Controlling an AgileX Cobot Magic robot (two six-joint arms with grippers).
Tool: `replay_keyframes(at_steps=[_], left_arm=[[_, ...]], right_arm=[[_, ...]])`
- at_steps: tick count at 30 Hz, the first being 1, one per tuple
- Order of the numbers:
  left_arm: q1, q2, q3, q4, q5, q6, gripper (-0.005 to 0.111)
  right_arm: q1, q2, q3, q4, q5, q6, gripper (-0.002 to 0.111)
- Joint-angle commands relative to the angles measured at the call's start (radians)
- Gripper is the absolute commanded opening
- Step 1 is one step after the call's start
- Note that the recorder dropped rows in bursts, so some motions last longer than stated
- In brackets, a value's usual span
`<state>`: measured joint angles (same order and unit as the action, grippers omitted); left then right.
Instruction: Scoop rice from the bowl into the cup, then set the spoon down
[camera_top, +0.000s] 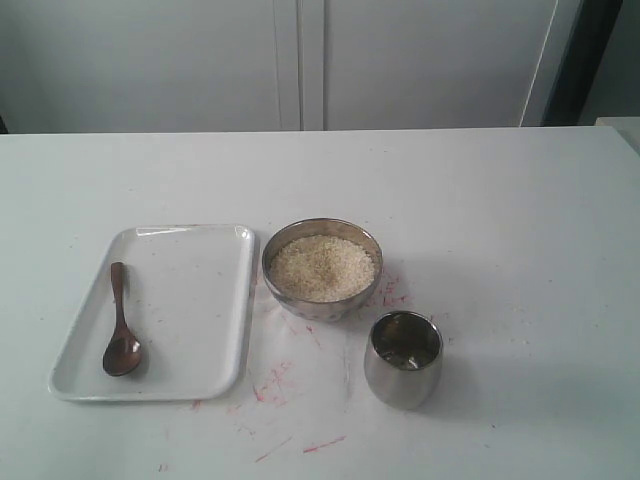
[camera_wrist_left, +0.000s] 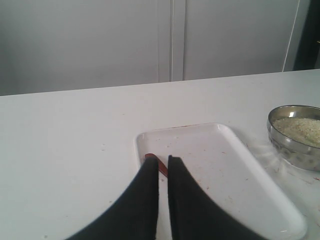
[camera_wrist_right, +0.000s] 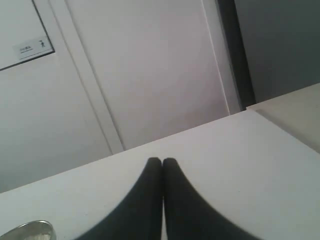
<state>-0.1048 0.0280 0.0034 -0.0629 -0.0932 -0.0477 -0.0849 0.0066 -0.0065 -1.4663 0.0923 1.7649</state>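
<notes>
The dark wooden spoon (camera_top: 121, 335) lies in the white tray (camera_top: 200, 300), scoop toward the front. The steel bowl (camera_top: 322, 226) holds a mound of rice (camera_top: 323, 268) at the table's middle. The steel cup (camera_top: 402, 375) stands upright just front-right of the bowl; I cannot make out its contents. Neither gripper shows in the exterior view. In the left wrist view, my left gripper (camera_wrist_left: 163, 161) hangs in front of the tray, shut to a thin slit and empty; the spoon's handle tip (camera_wrist_left: 156, 164) peeks out behind it. My right gripper (camera_wrist_right: 161, 161) is shut and empty over bare table.
Red smears mark the white table (camera_top: 500, 220) around the bowl and in front of the tray. A shiny steel rim (camera_wrist_right: 32, 230) shows in a corner of the right wrist view. Pale cabinet doors (camera_top: 300, 60) stand behind the table.
</notes>
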Motion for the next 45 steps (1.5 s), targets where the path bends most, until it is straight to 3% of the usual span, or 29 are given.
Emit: replay_keyframes(at_steps=[1,30,38,45], left_arm=[[0.001,0.002,-0.003,-0.004,-0.011,-0.001,0.014],[-0.011,0.002,-0.003,-0.004,-0.011,-0.001,0.014],[-0.011,0.002,-0.003,-0.004,-0.011,-0.001,0.014],[-0.011,0.002,-0.003,-0.004,-0.011,-0.001,0.014]], right_arm=[[-0.034,-0.007,0.007,-0.008,-0.002,-0.009,0.000],[-0.034,-0.007,0.007,-0.002,-0.012,-0.009,0.000],[-0.034,-0.007,0.007,-0.261,-0.202,-0.009,0.000],[-0.034,-0.007,0.007,-0.278,-0.259,-0.009,0.000]])
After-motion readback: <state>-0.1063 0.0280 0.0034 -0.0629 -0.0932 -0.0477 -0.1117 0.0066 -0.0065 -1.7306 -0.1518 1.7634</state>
